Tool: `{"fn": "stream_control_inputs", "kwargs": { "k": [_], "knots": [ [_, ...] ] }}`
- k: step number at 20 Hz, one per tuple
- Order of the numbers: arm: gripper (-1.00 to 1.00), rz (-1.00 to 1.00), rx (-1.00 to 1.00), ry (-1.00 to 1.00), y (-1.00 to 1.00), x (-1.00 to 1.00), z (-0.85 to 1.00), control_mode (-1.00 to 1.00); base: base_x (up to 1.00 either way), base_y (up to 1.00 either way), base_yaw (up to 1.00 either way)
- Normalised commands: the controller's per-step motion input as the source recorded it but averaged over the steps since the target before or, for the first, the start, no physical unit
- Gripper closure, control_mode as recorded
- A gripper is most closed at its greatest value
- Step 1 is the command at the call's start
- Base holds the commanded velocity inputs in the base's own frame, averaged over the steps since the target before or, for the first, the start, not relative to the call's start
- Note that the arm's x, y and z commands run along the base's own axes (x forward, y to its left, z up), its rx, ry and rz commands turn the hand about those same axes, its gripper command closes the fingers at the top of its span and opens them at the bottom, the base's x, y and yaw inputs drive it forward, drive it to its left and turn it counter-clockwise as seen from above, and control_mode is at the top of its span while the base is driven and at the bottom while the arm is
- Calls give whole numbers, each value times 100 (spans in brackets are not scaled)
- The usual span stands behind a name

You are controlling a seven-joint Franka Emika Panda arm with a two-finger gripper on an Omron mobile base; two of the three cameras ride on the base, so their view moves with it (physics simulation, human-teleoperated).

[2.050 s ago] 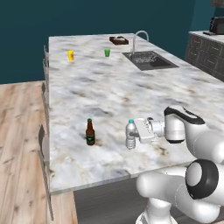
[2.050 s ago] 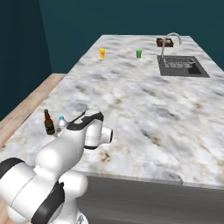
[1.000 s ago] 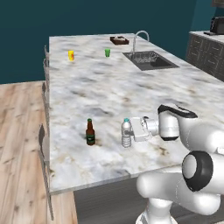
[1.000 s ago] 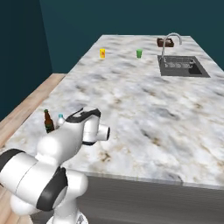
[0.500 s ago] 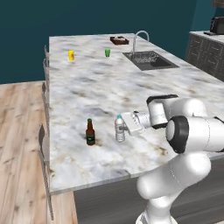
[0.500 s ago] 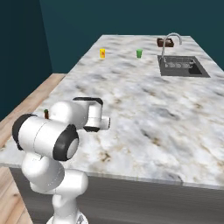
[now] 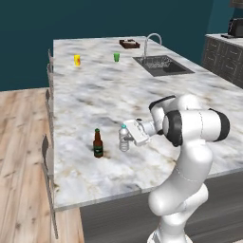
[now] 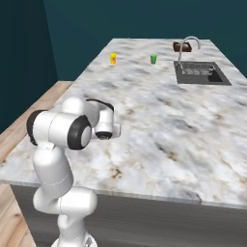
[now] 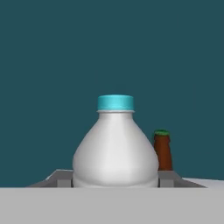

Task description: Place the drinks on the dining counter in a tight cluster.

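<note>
Carried leftward since the earlier frames, the water bottle (image 7: 124,138) is now held upright just right of the beer bottle (image 7: 98,144), near it but apart, just above the marble table (image 7: 95,95). Both fingers (image 9: 63,178) pinch the water bottle's body from either side. Far across the table sit a yellow cup (image 7: 77,60), a green cup (image 7: 116,57) and the sink (image 7: 163,65).

We see even, soft rendered light with no glare. A faint shadow sits beside the beer bottle (image 7: 98,143). Edges look slightly soft, undistorted.
</note>
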Motion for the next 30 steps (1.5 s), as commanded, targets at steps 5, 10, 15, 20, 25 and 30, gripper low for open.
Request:
{"fn": "stream_control_inputs", "kwargs": {
  "k": [5,10,15,20,25,30],
  "knots": [
    [100,3,3,0,20,24,-13,-100,0,0,0],
    [100,0,5,0,23,12,-17,-100,0,0,0],
    [100,0,0,0,19,12,-23,-100,0,0,0],
    [100,0,0,0,1,23,-15,-100,0,0,0],
    [100,0,-3,0,0,8,-14,-100,0,0,0],
    [100,1,-7,-1,1,0,-21,-100,0,0,0]
  ]
}}
